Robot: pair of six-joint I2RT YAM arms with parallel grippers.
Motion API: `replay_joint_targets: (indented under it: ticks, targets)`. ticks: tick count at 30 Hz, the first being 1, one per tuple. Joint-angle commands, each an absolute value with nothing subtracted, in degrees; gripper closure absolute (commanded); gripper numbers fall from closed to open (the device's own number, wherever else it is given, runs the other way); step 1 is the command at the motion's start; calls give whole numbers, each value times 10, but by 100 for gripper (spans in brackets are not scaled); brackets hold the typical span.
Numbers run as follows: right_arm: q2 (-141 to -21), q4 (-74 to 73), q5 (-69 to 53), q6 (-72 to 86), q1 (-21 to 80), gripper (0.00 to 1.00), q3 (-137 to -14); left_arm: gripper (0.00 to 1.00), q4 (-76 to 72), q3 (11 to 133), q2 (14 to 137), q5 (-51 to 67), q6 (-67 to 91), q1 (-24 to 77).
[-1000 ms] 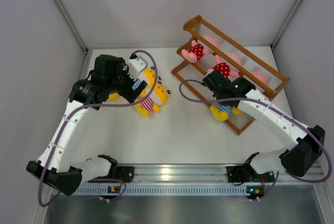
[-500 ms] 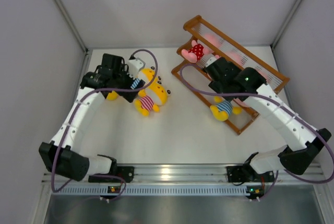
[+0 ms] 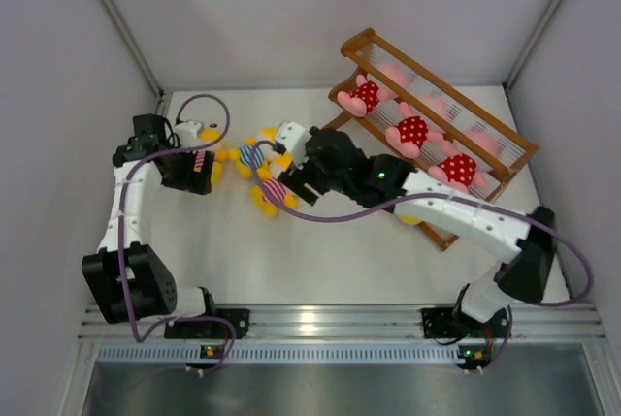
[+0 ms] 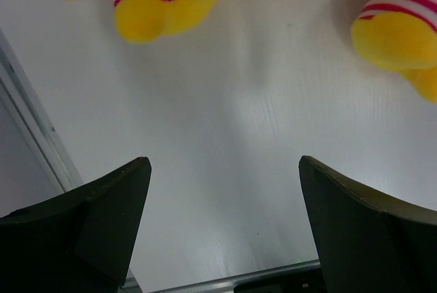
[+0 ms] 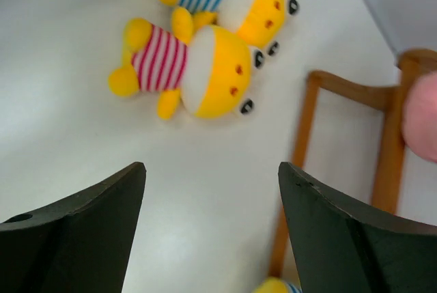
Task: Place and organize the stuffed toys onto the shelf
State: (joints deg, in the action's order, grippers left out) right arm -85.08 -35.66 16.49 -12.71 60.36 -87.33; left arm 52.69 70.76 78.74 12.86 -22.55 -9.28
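While right claw (image 5: 212, 170) gapes, yellow toys (image 5: 198, 71) lie near shelf (image 5: 305, 122) edge

I count three pink toys (image 3: 366, 96) (image 3: 410, 131) (image 3: 458, 170) in red dotted outfits, two pink-striped yellow toys (image 3: 201, 158) (image 3: 273, 190) and two blue-striped yellow toys (image 3: 253, 156) (image 5: 273, 285), the second only a sliver at my right wrist view's bottom edge. That makes seven. There is one shelf (image 3: 361, 44), and my two arms (image 3: 131, 212) (image 3: 456, 212).
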Motion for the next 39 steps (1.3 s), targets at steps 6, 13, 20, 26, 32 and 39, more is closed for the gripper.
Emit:
replay_joint_targets:
  ticks: [6,13,20,26,32,39]
  targets:
    - [-1076,-105,48,-42,610,22,-907,4,497,671,746,149,-267,-189]
    - [-1193,-105,105,-34,614,23,-958,4,498,678,748,160,-276,-196]
    - [-1249,-119,152,-45,613,60,-982,4,498,679,751,163,-274,-197]
    - [-1152,-138,150,-120,613,100,-954,5,499,688,739,193,-278,-197]
    - [-1041,-330,68,-330,603,100,-1035,5,499,693,716,228,-280,-196]
    - [-1015,-558,111,-460,582,100,-1232,4,499,694,715,243,-274,-196]
